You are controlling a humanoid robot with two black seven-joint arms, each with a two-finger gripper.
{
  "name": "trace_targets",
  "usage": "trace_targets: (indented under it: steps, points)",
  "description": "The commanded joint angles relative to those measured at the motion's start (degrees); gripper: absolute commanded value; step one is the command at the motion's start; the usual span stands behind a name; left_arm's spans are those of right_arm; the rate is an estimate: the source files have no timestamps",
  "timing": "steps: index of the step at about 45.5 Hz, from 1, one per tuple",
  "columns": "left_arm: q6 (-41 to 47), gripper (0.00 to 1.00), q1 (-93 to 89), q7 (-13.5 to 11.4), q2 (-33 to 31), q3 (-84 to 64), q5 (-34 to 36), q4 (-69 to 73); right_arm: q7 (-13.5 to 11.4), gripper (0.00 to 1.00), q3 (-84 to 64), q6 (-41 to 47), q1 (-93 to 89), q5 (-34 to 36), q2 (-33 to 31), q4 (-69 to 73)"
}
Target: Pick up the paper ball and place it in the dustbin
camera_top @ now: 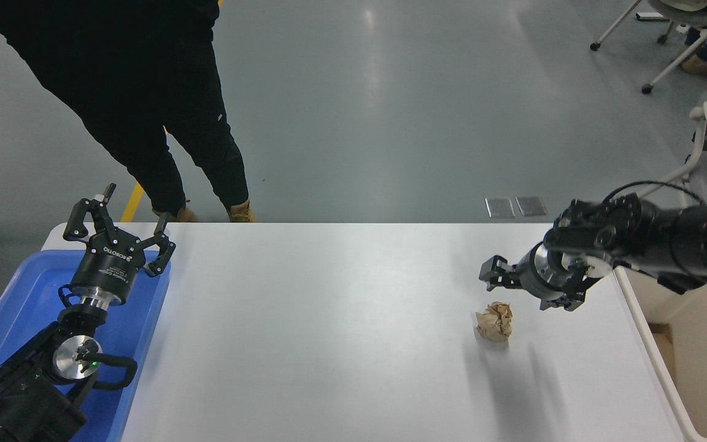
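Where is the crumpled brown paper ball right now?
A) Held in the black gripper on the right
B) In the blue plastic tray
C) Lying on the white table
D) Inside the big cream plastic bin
C: the crumpled tan-brown paper ball lies on the white table, with the right black gripper just above it and not touching it.

On my feed the white table (341,319) carried the paper ball (494,323) toward its right side, and a blue tray (19,294) overlapped its left edge.
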Motion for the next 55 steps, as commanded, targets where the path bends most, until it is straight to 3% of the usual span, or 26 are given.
trace_targets:
  steps: [1, 21, 23, 26, 31, 35, 46, 55]
  points:
    - [-0.02, 0.98, 0.00, 0.00, 0.00, 0.00, 0.00, 0.00, 0.02, 1.00, 1.81, -1.28, -5.04, 0.07, 1.37, -5.38]
    - [-0.02, 0.98, 0.00, 0.00, 0.00, 0.00, 0.00, 0.00, 0.28, 0.97, 4.01, -3.91, -11.72, 0.08, 3.83, -12.77]
    - [-0.02, 0.98, 0.00, -0.08, 0.00, 0.00, 0.00, 0.00, 0.20, 0.88, 4.01, -3.91, -11.72, -0.01, 4.01, -12.77]
    - [0.07, 0.98, 0.00, 0.00, 0.00, 0.00, 0.00, 0.00, 0.19, 0.59, 3.92, -3.91, -11.37, -0.10, 4.01, -12.25]
    - [-0.02, 0.98, 0.00, 0.00, 0.00, 0.00, 0.00, 0.00, 0.19, 0.32, 3.84, -3.48, -10.58, -0.01, 4.01, -11.11]
    - [-0.02, 0.98, 0.00, -0.08, 0.00, 0.00, 0.00, 0.00, 0.11, 0.01, 3.05, -2.95, -9.35, -0.01, 3.75, -10.49]
    - [-0.02, 0.98, 0.00, 0.00, 0.00, 0.00, 0.00, 0.00, -0.07, 0.00, -0.65, -2.68, -2.85, 0.07, -0.47, -4.17]
    - [-0.02, 0.98, 0.00, 0.00, 0.00, 0.00, 0.00, 0.00, -0.07, 0.00, -2.40, -2.60, 7.78, -0.36, -7.41, 6.11]
